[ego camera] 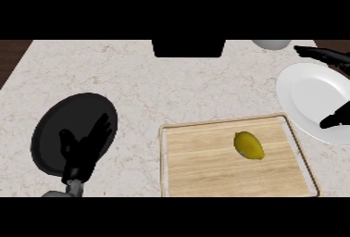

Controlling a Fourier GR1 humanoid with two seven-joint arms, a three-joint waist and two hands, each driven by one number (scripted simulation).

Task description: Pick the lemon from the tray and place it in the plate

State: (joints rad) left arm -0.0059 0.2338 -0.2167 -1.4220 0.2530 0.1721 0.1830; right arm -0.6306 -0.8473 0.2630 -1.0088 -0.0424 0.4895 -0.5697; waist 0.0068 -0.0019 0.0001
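Lemon (249, 145) lying on wooden tray (205, 176), untouched. Left hand (83, 149) released, fingers straight, over black plate (56, 121). Right hand (335, 119) over white plate (308, 92); finger state: cannot tell.

Even, diffuse light is falling on the pale marble counter (171, 83); no glare is showing. The lemon (249, 145) is casting only a faint shadow on the wooden tray (205, 171). The black plate (68, 125) near the counter's left edge is swallowing the left hand's (85, 148) outline. The white plate (311, 99) is shading softly grey.
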